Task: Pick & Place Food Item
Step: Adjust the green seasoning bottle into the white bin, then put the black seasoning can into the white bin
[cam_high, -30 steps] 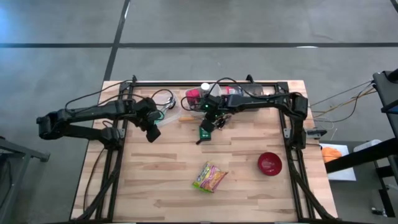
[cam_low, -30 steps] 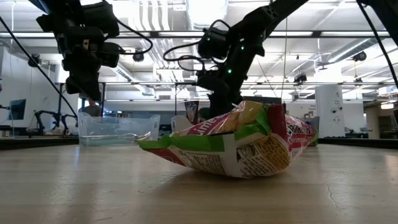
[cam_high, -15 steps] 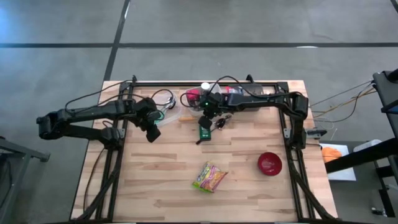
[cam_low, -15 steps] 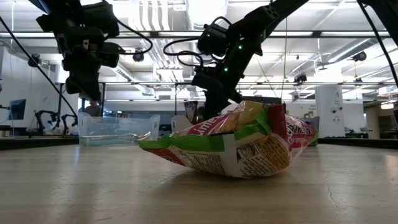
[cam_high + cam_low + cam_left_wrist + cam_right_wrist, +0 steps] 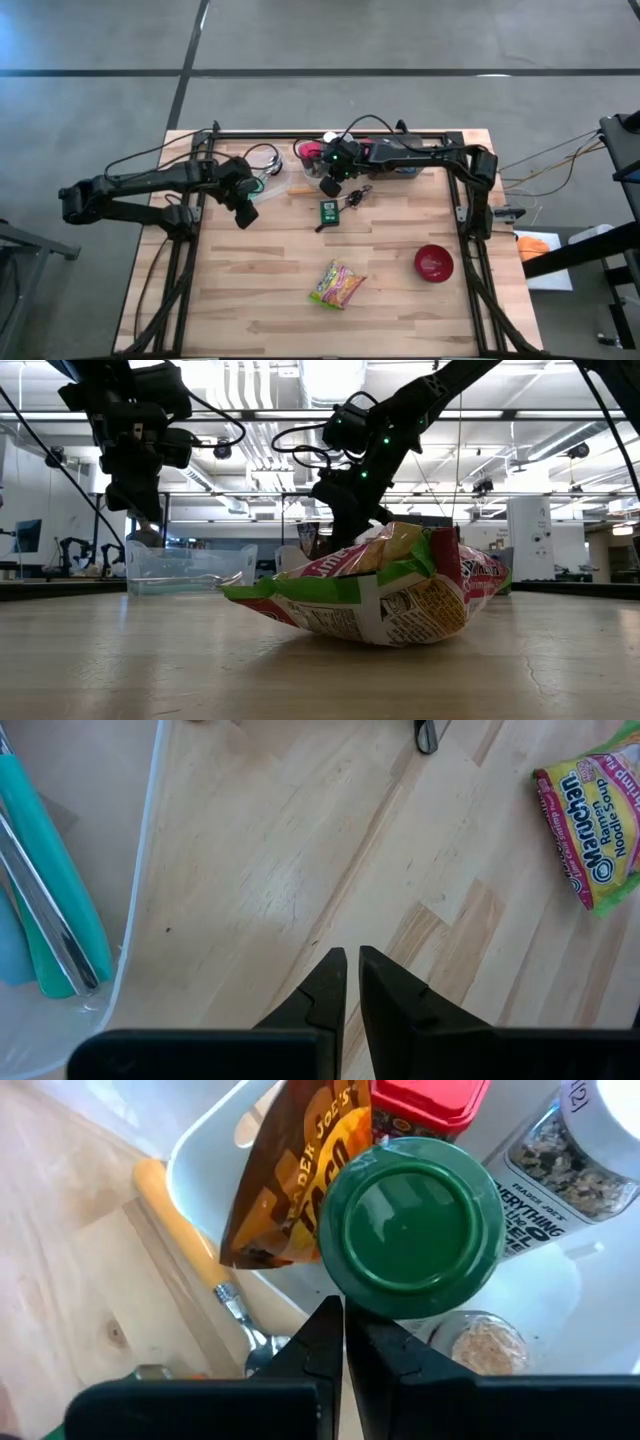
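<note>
No food item is held yet, so the task is judged barely begun: the noodle packet (image 5: 338,284) lies flat on the table (image 5: 250,300), well apart from both arms, and nothing is seen placed in the red bowl (image 5: 433,263) (a likely target, though this is a guess). The right gripper (image 5: 331,185), fingers pressed together and empty, hangs over the bin (image 5: 215,1155) beside a green-lidded jar (image 5: 410,1230). The left gripper (image 5: 245,213) waits near the table's left edge, fingers nearly together, gripping nothing.
</note>
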Controlling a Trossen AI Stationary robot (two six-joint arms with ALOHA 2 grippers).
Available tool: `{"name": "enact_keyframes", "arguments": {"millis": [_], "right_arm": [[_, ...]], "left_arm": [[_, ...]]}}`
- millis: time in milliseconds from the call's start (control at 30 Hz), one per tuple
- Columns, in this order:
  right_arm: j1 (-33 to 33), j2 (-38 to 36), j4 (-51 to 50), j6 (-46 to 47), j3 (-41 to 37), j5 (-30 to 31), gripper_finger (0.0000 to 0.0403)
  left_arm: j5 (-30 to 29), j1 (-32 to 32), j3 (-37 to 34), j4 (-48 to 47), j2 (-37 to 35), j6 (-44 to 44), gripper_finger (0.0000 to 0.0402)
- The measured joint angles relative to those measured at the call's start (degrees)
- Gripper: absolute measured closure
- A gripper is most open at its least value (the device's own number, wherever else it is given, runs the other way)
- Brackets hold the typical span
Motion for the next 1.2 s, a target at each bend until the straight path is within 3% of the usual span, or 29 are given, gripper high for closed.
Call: {"name": "enact_keyframes", "arguments": {"millis": [533,800,1000,1200], "right_arm": [[-1.9,-0.7,1.6,0.5,0.0,-0.2,0.0391],[-1.7,-4.5,0.1,4.2,0.0,-1.0,0.039],[-1.6,-8.2,-7.7,6.7,0.0,-10.5,0.0378],[1.4,-9.1,-12.3,10.5,0.0,-18.7,0.0297]], "left_arm": [[0.0,0.0,0.0,0.0,0.0,-0.1,0.0367],[0.0,0.0,0.0,0.0,0.0,-0.2,0.0367],[0.0,0.0,0.0,0.0,0.0,-0.2,0.0367],[0.0,0.0,0.0,0.0,0.0,0.0,0.0367]]}}
